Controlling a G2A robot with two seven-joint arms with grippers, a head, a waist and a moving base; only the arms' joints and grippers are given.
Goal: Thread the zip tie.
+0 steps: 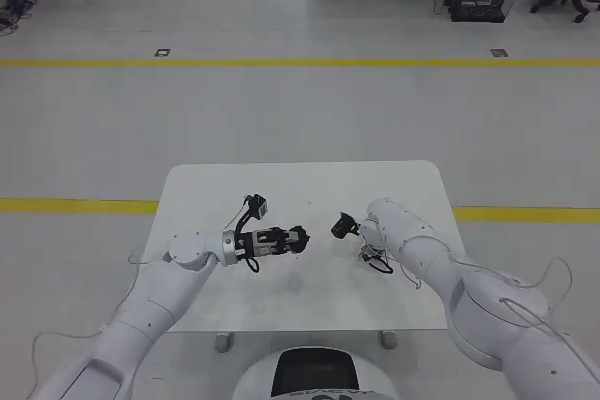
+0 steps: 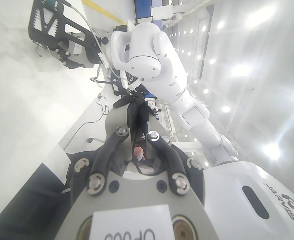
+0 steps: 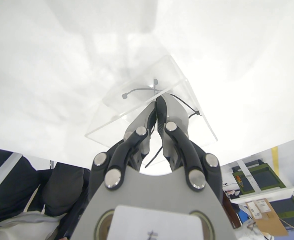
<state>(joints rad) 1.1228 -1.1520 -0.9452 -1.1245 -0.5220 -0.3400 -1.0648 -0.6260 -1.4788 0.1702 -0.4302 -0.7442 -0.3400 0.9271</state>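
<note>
The right gripper (image 3: pixel 157 103) is pressed together on a thin black plastic zip tie (image 3: pixel 196 113). Its square head sticks out straight ahead and its tail trails back loose, so I'd say nothing is threaded yet. The left gripper (image 1: pixel 300 238) is closed too (on what, I can't tell). A clear glossy tray (image 3: pixel 112 118) lies by the right tips, on the white table (image 1: pixel 400 180).

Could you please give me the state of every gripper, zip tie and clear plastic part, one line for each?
Right gripper: shut on the black zip tie.
Black zip tie: pinched along its strap, tail free, not threaded through its head.
Left gripper: shut; something dark at its tips, unidentifiable.
Clear plastic sheet: resting on the table, at the right fingertips.
Other black zip ties: lying loose behind the clear plastic sheet, not looped.
</note>
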